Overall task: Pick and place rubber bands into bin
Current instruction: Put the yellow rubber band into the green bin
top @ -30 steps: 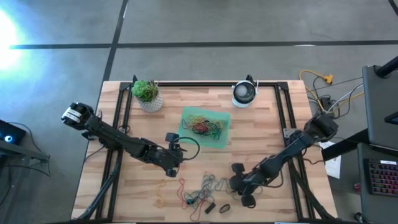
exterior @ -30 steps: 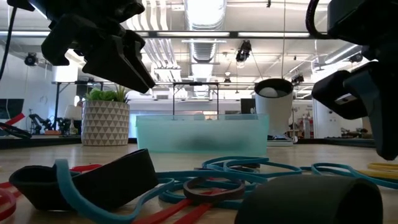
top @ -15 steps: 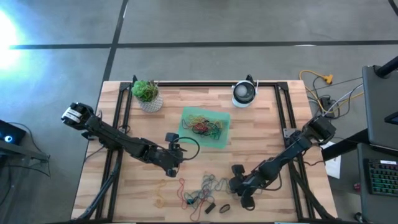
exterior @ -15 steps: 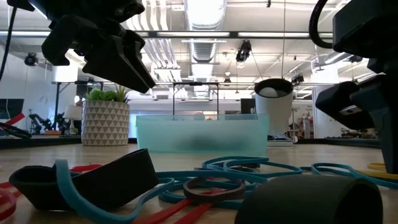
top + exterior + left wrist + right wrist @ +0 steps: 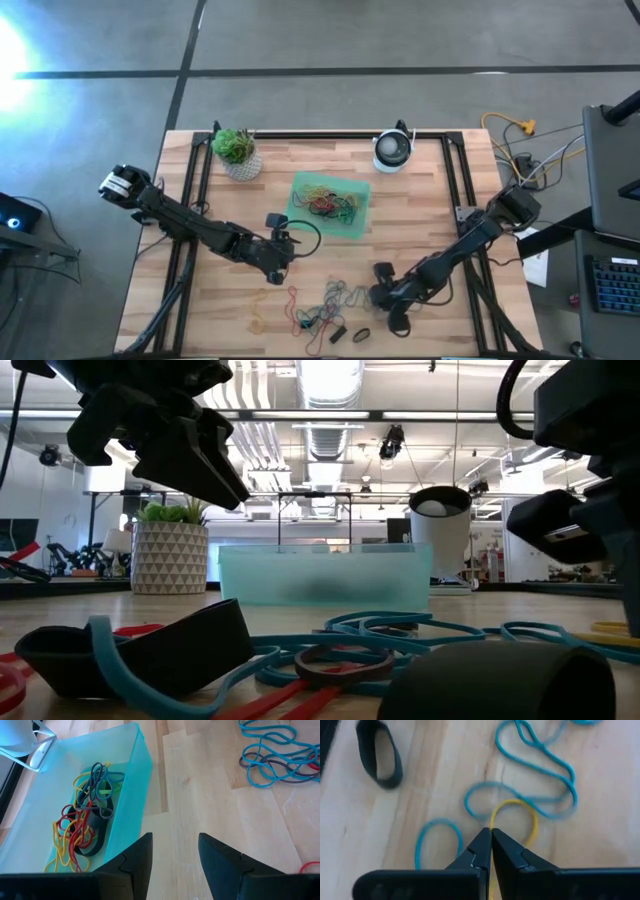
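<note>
The right arm reaches in from the worktop's right edge toward its front edge, and the right gripper (image 5: 491, 836) sits low with its jaws pressed together. The left arm stretches from the left edge toward the middle, where the left gripper (image 5: 175, 851) hangs with jaws parted.

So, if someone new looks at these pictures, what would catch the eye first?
Probably the green bin at the table's middle, already holding a bright tangle of bands. Next, the loose rubber bands scattered near the front edge. There the right gripper is shut on a yellow band, while the left gripper waits open beside the bin.
</note>
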Robot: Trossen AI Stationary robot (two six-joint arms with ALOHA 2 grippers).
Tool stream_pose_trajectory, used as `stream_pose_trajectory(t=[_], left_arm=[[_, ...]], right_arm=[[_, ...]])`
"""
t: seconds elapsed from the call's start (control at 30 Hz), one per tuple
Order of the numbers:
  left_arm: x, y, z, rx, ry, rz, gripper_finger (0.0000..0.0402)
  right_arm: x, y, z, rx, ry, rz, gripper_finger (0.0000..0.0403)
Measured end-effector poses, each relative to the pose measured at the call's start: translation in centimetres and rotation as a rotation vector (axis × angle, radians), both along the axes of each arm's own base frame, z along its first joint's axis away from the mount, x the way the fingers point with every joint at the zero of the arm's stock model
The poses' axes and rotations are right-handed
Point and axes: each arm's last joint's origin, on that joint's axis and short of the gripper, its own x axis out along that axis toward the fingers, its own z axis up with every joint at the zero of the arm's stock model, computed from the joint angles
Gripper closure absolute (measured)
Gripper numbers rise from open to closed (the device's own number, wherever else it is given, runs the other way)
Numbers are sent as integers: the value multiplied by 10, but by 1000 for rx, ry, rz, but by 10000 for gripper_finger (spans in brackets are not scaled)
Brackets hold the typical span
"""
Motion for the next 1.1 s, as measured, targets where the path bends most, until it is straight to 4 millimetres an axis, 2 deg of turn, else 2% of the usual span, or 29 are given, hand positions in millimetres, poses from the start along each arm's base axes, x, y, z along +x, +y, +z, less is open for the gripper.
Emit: stream_pose_trajectory(t=[0.17, 0.37, 0.7, 0.87, 1.1], left_arm=[[0, 0, 0, 1, 2, 0, 258], [0, 0, 0, 0, 0, 0, 258], [0, 0, 1, -1, -3, 0, 258], [0, 0, 1, -1, -2, 0, 258], [0, 0, 1, -1, -2, 0, 258]], right_arm=[[-4, -4, 21, -32, 16, -9, 394], [-6, -10, 56, -116, -97, -3, 394], [-2, -27, 115, -451, -362, -7, 394], [5, -44, 132, -635, -425, -49, 394], [25, -85, 138, -748, -382, -135, 394]])
